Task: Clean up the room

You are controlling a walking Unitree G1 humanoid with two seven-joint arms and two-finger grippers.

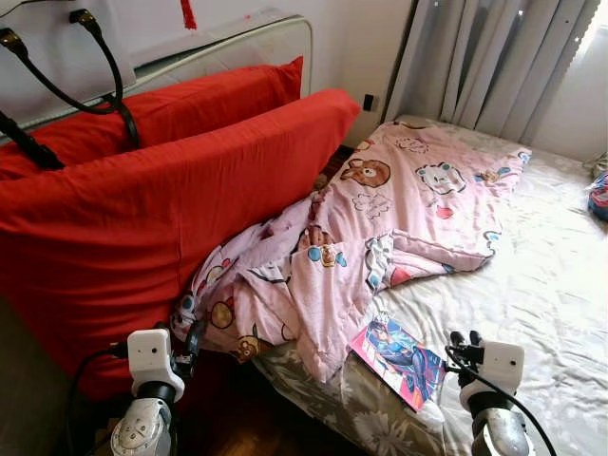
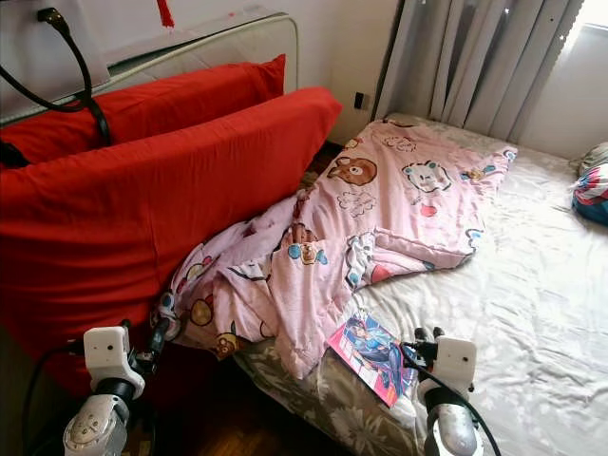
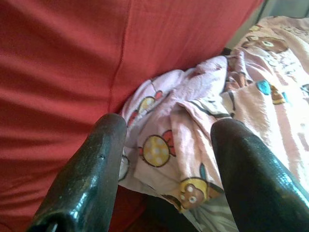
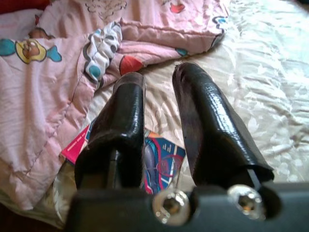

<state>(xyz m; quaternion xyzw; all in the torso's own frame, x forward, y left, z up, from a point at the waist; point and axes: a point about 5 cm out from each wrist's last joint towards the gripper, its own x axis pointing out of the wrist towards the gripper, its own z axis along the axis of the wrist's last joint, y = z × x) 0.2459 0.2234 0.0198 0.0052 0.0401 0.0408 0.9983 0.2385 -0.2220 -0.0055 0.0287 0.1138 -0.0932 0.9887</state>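
A pink cartoon-print blanket (image 1: 380,218) lies crumpled across the bed, its bunched end hanging over the near-left corner against a big red cushion (image 1: 171,209). My left gripper (image 3: 169,125) is open, low beside that bunched end, with blanket folds just beyond its fingers (image 1: 193,337). A colourful comic book (image 1: 399,359) lies flat on the cream sheet (image 1: 532,285) near the bed's front edge, beside the blanket's hem. My right gripper (image 4: 159,75) hovers open just to the right of the comic book (image 4: 161,159), holding nothing.
A second red cushion (image 1: 218,95) leans behind the first against a headboard rail (image 1: 237,43). Black cables (image 1: 95,57) loop at the upper left. Grey curtains (image 1: 484,66) hang behind the bed. A colourful item (image 1: 598,195) sits at the bed's right edge. Dark floor (image 1: 256,418) lies below.
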